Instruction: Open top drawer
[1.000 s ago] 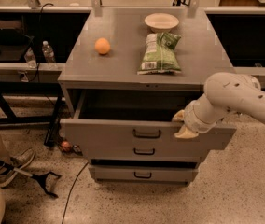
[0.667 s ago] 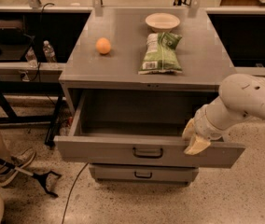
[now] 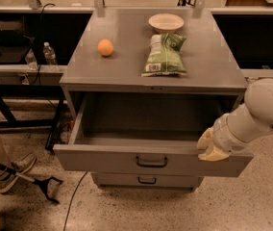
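Under the grey desk [image 3: 127,69], top drawer [image 3: 103,160] standing well out, black handle [image 3: 151,162] centred, end effector [image 3: 212,146] at its front's right upper edge, grip impossible to tell, above an orange [image 3: 105,47], bowl [image 3: 166,21], green bag [image 3: 164,54], label seemingly white, unreadable.

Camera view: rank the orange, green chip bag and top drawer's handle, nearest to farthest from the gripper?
The gripper sits at the top drawer's right front edge.
1. handle, just left
2. chip bag, on top behind
3. orange, top far left
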Available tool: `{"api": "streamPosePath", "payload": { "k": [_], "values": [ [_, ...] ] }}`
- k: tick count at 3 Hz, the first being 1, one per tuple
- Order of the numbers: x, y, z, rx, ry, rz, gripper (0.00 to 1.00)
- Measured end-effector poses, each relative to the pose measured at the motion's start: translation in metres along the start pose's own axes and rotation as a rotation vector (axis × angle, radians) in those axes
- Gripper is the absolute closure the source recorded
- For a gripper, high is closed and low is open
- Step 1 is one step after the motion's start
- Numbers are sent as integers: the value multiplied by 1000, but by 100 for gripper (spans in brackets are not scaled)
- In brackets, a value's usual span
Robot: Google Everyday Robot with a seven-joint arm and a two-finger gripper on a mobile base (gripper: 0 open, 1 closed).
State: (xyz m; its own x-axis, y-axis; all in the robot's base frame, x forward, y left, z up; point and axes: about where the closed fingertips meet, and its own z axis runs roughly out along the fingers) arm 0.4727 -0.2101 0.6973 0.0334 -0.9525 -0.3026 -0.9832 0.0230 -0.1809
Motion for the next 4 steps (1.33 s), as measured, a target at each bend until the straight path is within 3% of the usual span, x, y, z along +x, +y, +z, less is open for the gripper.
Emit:
{"api": "streamPosePath", "payload": {
  "k": [1,2,3,4],
  "values": [
    [7,29,-2,-16,14,34,100],
    [7,29,-2,-16,14,34,100],
    [16,63,-8,-34,22,82,100],
    [15,62,-8,-34,22,82,100]
  ]
}}
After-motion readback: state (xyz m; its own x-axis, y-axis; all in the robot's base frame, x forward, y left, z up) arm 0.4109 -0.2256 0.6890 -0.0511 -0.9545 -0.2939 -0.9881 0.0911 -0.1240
